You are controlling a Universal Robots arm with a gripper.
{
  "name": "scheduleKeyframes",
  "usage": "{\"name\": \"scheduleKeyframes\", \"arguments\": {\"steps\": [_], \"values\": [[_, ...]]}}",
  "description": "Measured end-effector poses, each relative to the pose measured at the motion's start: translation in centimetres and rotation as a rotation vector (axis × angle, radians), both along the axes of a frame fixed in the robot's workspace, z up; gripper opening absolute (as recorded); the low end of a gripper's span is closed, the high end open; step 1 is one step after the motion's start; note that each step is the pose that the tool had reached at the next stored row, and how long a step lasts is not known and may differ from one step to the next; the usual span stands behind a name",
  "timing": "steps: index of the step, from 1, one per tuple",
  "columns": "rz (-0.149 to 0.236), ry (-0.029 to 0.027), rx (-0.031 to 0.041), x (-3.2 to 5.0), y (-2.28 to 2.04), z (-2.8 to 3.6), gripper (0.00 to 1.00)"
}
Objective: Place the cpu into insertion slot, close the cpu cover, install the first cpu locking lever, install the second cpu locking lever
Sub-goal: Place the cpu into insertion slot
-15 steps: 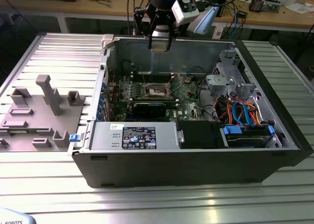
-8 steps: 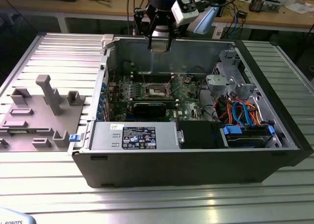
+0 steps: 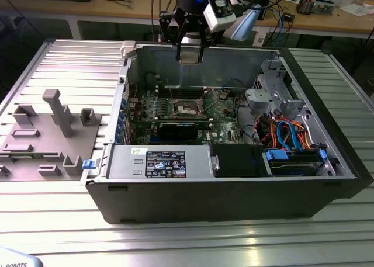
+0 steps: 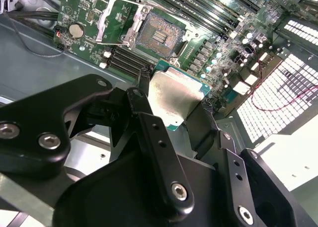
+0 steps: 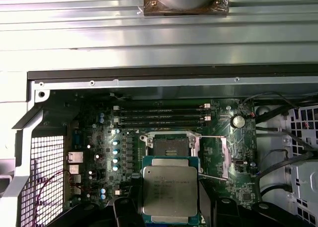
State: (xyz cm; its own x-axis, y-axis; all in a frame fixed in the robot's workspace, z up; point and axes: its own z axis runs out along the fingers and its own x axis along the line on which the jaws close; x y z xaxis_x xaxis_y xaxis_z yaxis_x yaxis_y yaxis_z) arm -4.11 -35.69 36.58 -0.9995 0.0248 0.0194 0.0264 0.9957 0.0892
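The cpu [image 5: 171, 189], a flat square chip with a dull silver top on a green backing, is clamped by its opposite edges between the two black fingers of the gripper [image 5: 171, 203]. In the second wrist view the same gripper [image 4: 176, 95] has its fingers closed against the chip's sides, so I read it as gripped firmly on the cpu and not resting on anything. The chip hangs in the air above the motherboard [image 3: 216, 112], near the insertion slot [image 5: 166, 146] but clear of it. The slot is bare, and its dark square bed of contacts is exposed. Beside it in the second wrist view, the cpu cover [image 4: 106, 19], a thin silvery frame with a square opening, is swung up and away from the slot [image 4: 159, 33]. I cannot pick out either locking lever with certainty. Because the cover is raised, I judge both levers to be released. In the exterior view the gripper [image 3: 190, 51] hangs over the far wall of the open computer case [image 3: 234, 200], which lies on its side on a ribbed metal desk [image 3: 175, 238]. A grey fixture tray [image 3: 52, 132] sits to the exterior view's left. By my reckoning none of the four steps is finished: the chip is not yet seated, the cover is open, and both levers are unfastened.
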Motion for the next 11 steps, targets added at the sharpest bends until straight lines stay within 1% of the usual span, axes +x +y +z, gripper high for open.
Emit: {"name": "scheduleKeyframes", "arguments": {"steps": [4,6,11], "values": [[0.0,0.0,0.0,-0.01,0.0,-0.06,0.54],[0.0,0.0,0.0,-0.08,0.0,-0.25,0.54],[0.0,-0.0001,0.0,-0.12,0.0,-0.37,0.54]]}}
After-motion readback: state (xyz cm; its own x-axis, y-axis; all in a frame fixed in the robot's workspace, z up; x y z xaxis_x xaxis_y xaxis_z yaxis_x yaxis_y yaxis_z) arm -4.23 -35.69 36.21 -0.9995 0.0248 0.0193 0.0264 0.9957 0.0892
